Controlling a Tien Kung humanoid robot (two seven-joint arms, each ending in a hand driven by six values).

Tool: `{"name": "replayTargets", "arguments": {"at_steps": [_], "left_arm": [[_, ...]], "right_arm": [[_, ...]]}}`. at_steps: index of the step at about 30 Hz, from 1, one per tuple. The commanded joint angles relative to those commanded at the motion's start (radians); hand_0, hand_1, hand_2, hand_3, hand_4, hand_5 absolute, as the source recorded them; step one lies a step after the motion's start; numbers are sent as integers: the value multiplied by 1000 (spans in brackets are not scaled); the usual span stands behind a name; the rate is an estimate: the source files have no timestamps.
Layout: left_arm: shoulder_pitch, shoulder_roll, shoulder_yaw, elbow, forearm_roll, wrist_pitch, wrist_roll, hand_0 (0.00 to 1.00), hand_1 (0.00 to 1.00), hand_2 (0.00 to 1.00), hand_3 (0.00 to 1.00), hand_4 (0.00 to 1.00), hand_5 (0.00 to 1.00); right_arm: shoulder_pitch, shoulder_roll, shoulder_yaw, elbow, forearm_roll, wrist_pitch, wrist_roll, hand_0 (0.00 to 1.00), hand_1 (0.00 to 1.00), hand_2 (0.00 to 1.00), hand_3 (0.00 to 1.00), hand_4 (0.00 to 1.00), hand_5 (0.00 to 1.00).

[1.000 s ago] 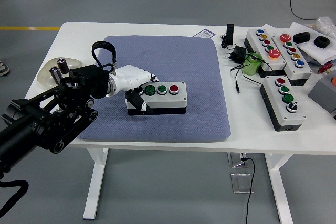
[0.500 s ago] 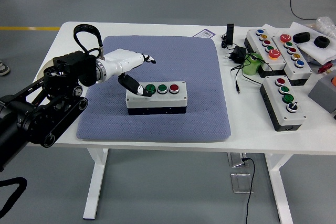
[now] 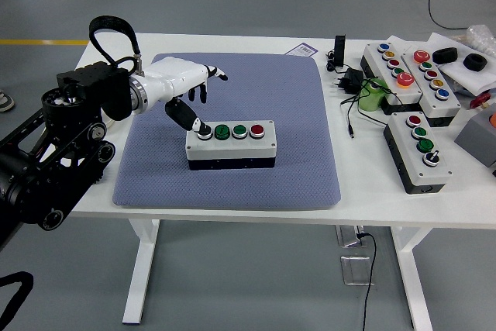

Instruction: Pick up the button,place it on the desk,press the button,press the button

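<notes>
Grey rectangular button box [image 3: 231, 146] with four round buttons on top: resting on the blue-grey fabric mat [image 3: 256, 91], on the white worktop [image 3: 194, 39]. Left white five-fingered hand [image 3: 180, 85]: raised over the box's left end, fingers spread and loose, grasping nothing, thumb tip at the leftmost button [image 3: 204, 132]. More button boxes [image 3: 419, 150] to the right of the mat.
</notes>
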Motion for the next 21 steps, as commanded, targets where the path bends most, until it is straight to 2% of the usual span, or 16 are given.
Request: {"name": "replayTargets", "arguments": {"at_steps": [4, 5, 8, 15, 21], "left_arm": [[-2, -5, 34, -6, -16, -30, 23, 45, 85, 120, 915, 649, 2], [-2, -7, 40, -6, -19, -35, 28, 2, 12, 59, 906, 638, 2], [-6, -13, 56, -7, -28, -49, 48, 2, 12, 59, 906, 638, 2], [-11, -19, 79, -15, -39, -51, 63, 2, 7, 50, 896, 645, 2], [-20, -21, 108, 4, -41, -51, 68, 2, 6, 49, 896, 651, 2]], "right_arm": [[1, 0, 1, 0, -1, 0, -1, 651, 568, 603, 644, 264, 271], [1, 0, 0, 0, 0, 0, -1, 651, 568, 603, 644, 264, 271], [2, 0, 1, 0, -1, 0, -1, 651, 568, 603, 644, 264, 271], [2, 0, 2, 0, -2, 1, 0, 651, 568, 603, 644, 264, 271], [2, -1, 5, 0, -6, 1, 0, 651, 568, 603, 644, 264, 271]]}}
